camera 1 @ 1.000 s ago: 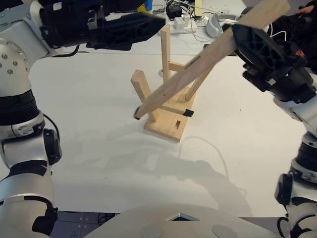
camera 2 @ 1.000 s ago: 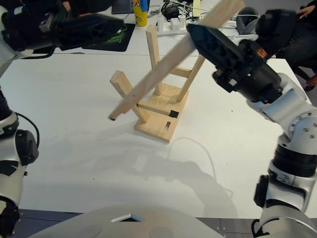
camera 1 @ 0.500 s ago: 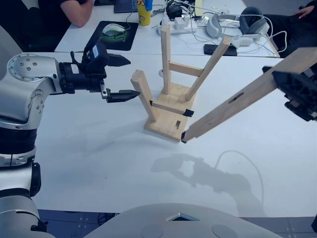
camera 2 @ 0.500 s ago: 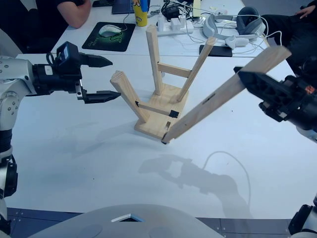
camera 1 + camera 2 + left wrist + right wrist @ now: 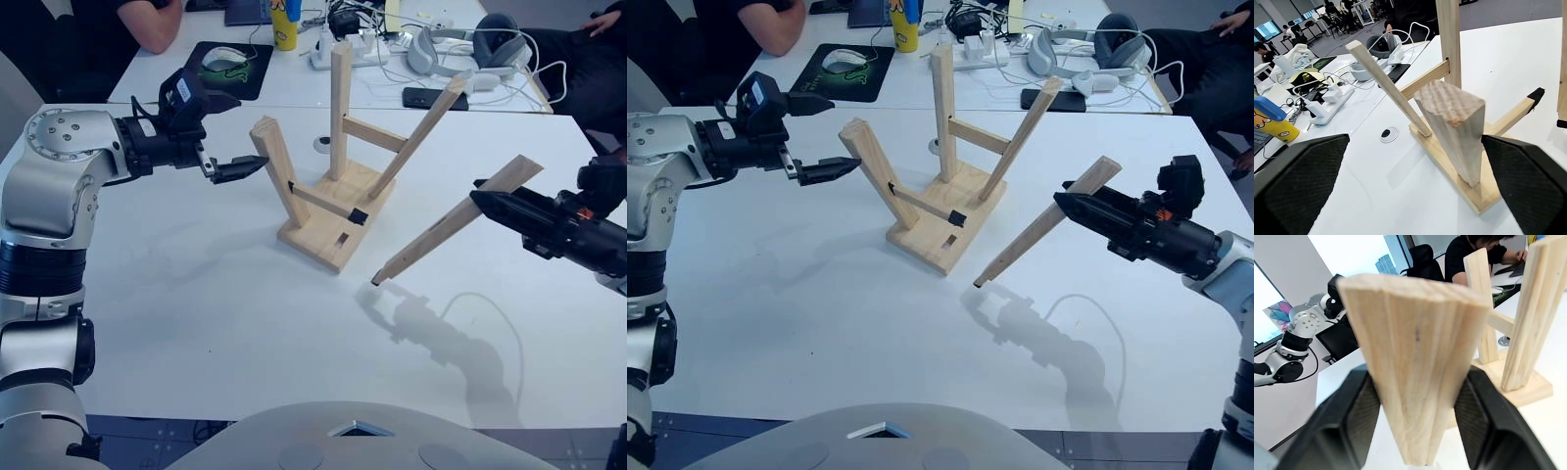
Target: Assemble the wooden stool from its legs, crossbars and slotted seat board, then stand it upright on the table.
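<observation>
My right gripper [image 5: 1070, 204] is clamped on a loose leg [image 5: 1019, 247], its fingers [image 5: 1349, 416] pressed against both sides of the wood. The leg slants down towards the stool [image 5: 939, 186], with its low end near the seat board [image 5: 921, 247]. I cannot tell whether that end touches the table [image 5: 823, 323] or hangs just above it. The grip hides part of the wood, and a short stub sticks out behind.

My left gripper [image 5: 844, 130] is spread wide and holds nothing. Its fingers [image 5: 1298, 186] stop just short of the tilted leg [image 5: 1452, 110], apart from it.

The stool lies upside down near the table's middle, seat board flat and three legs up, joined by crossbars [image 5: 370, 134].

My left arm stretches in level from the left. My right arm comes in low from the right, pointing at the stool.
</observation>
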`<state>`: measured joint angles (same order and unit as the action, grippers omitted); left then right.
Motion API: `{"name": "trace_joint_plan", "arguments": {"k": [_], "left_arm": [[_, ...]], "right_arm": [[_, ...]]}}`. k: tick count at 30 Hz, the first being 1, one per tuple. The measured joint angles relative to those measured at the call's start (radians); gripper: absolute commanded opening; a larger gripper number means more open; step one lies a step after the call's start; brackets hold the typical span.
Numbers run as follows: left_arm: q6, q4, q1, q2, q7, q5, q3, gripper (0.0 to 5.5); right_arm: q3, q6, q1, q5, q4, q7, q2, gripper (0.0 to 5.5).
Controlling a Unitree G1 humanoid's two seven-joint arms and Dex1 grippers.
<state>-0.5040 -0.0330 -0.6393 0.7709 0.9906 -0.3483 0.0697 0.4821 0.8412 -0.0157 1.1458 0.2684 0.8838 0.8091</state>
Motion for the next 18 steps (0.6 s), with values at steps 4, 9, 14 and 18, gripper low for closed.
{"name": "trace_joint_plan", "arguments": {"k": [4, 9, 14, 18], "left_arm": [[0.010, 0.026, -0.017, -0.013, -0.002, 0.015, 0.000, 5.00], [0.010, 0.030, -0.019, -0.015, -0.002, 0.017, -0.003, 5.00], [0.005, 0.031, -0.019, -0.018, 0.003, 0.014, -0.007, 5.00], [0.002, 0.041, -0.027, -0.021, 0.013, 0.014, -0.007, 5.00]], "right_arm": [[-0.018, -0.046, -0.019, 0.000, 0.057, -0.047, -0.062, 2.08], [-0.076, -0.167, -0.040, -0.106, 0.159, -0.132, -0.156, 2.08], [-0.136, -0.258, -0.033, -0.207, 0.196, -0.162, -0.210, 2.08], [-0.203, -0.297, 0.008, -0.270, 0.200, -0.157, -0.250, 2.08]]}}
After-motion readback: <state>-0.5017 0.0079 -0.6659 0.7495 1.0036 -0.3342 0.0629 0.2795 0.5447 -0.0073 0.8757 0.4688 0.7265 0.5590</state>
